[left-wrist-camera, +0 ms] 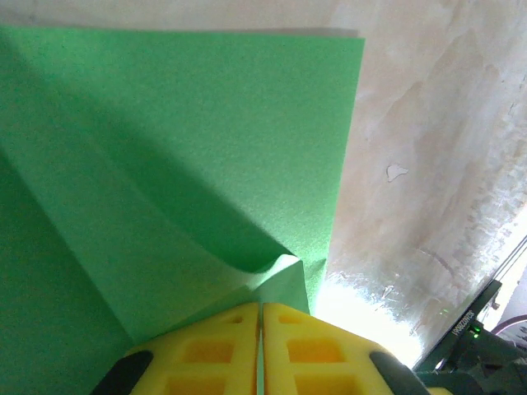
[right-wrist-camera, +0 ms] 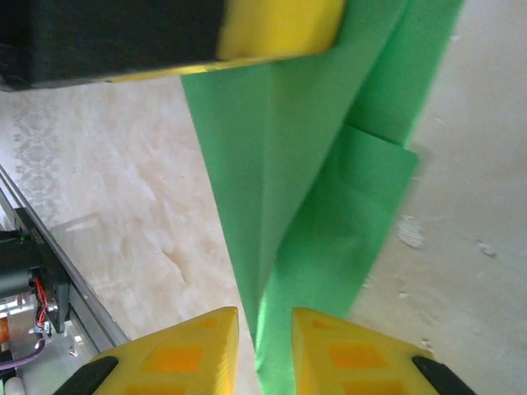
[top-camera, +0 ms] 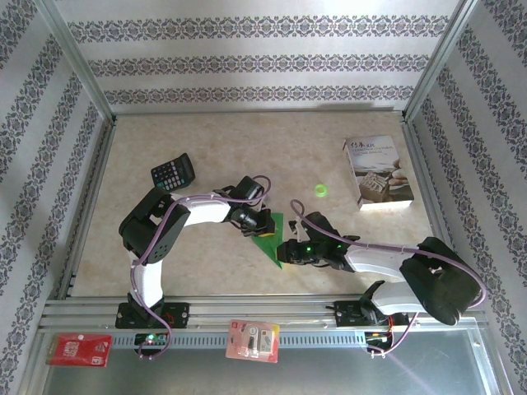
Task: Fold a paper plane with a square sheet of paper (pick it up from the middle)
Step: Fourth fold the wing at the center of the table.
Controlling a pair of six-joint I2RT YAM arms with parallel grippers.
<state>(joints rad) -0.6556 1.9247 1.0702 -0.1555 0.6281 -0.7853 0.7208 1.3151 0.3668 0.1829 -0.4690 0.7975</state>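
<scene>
1. Lying mid-tabletop (top-camera: pixel 206 140), between the two arms: green paper (top-camera: pixel 270 239), creased to a narrow pointed shape with layered flaps, not yet a slim dart.
2. Pinched shut on an edge of the paper with the left gripper (left-wrist-camera: pixel 261 317), a small curl of the sheet bulging just ahead of the fingertips.
3. Parted at the right gripper (right-wrist-camera: pixel 265 325): a plain gap between the yellow fingers, a folded strip of paper running through it and close against one pad. No firm squeeze to be made out there.
4. Judged as mid-fold: anchoring on the left, finishing with or letting go of a crease on the right. Well short of a finished plane.
5. Called for next, most likely:
   - keeping the left pinch steady as an anchor;
   - lifting the right gripper clear without dragging the loose flap;
   - taking a fresh edge and bringing it over to the centre crease, square to the fold lines already there.
6. Worth watching: thin paper, easily skewed or torn if pulled from both ends at once.
7. Well apart from the work: calculator (top-camera: pixel 173 173), booklet (top-camera: pixel 377 171), small green disc (top-camera: pixel 320 191).
</scene>
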